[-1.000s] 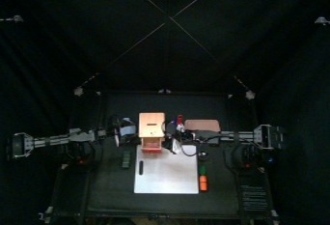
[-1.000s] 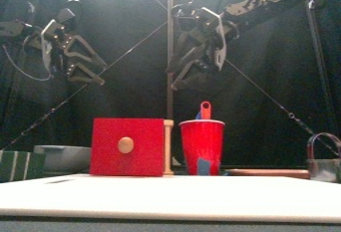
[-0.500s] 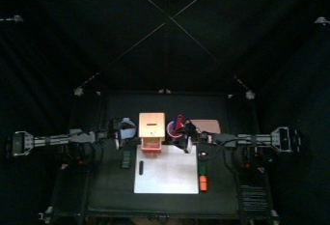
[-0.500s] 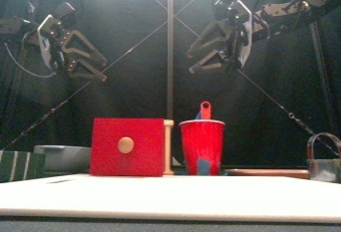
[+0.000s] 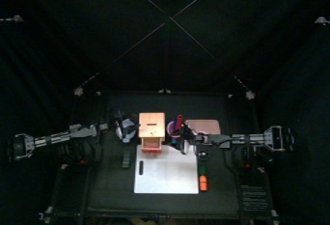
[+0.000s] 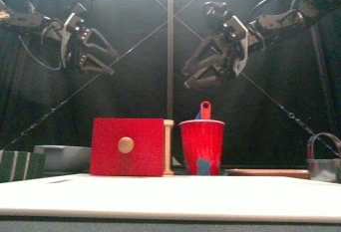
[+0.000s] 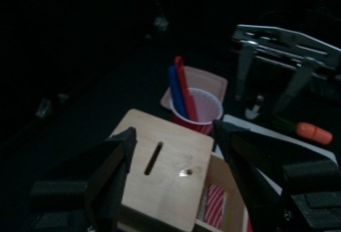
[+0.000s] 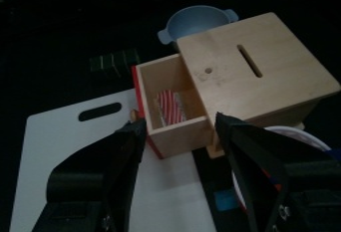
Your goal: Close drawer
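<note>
The drawer (image 8: 170,110) sticks out of the wooden box (image 6: 131,146) toward the near side of the desk, both arms hover above with jaws released, and next one must push its red front in.

Dim scene inside black curtains, with light falling from above onto the middle. From high overhead, the white sheet (image 5: 168,174) glares as the brightest patch, and everything around it sinks into near-black. At table height, the near table edge (image 6: 170,198) is a pale, blurred band, while the red drawer front (image 6: 128,146) behind it is sharp and evenly lit. In the wrist cameras, the wooden box (image 8: 253,67) top is well lit, its open drawer (image 8: 176,109) shadowed inside; the jaws nearest each lens are dark and soft.
</note>
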Robot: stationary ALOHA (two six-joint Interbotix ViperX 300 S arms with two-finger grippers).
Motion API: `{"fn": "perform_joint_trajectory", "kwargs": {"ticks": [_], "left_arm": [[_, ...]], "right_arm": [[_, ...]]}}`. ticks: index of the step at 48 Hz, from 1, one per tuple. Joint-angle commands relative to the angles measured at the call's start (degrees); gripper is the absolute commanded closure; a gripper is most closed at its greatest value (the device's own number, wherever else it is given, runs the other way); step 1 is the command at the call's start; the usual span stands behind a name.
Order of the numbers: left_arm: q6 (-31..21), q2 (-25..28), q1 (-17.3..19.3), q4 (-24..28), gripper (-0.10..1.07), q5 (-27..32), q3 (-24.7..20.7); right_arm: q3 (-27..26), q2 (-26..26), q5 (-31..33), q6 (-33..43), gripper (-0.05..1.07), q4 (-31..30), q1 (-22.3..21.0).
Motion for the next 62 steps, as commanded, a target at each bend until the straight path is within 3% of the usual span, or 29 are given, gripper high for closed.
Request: {"fn": "perform_joint_trajectory", "kwargs": {"ticks": [1,7,12,19,26,37,48,62], "left_arm": [[0.2,3.4,0.1,1.0,0.02,5.3,-5.3],[0.3,8.5,0.1,1.7,0.03,12.4,-11.0],[0.4,12.1,0.4,1.9,0.09,14.2,-14.2],[1.9,16.6,2.2,2.8,0.33,16.3,-18.7],[8.9,21.9,3.8,2.4,0.48,22.1,-23.0],[22.3,30.1,7.5,-2.5,0.48,29.6,-31.1],[32.5,38.1,9.6,-7.6,0.48,35.2,-36.7],[42.9,42.8,9.7,-16.0,0.48,36.7,-39.2]], "right_arm": [[-2.2,0.5,-0.5,0.1,0.14,0.5,1.4],[-3.4,3.0,-0.3,0.3,0.26,1.7,3.2],[-3.6,3.8,-0.1,0.8,0.40,2.7,4.5],[-3.8,4.8,-0.3,1.4,0.65,2.9,6.7],[-4.8,7.8,-0.5,1.4,0.82,2.9,8.5],[-9.5,13.6,-0.4,1.5,0.84,2.9,9.8],[-14.0,19.0,1.1,1.8,0.84,3.7,10.2],[-18.1,24.1,2.0,2.0,0.84,3.9,10.0]]}}
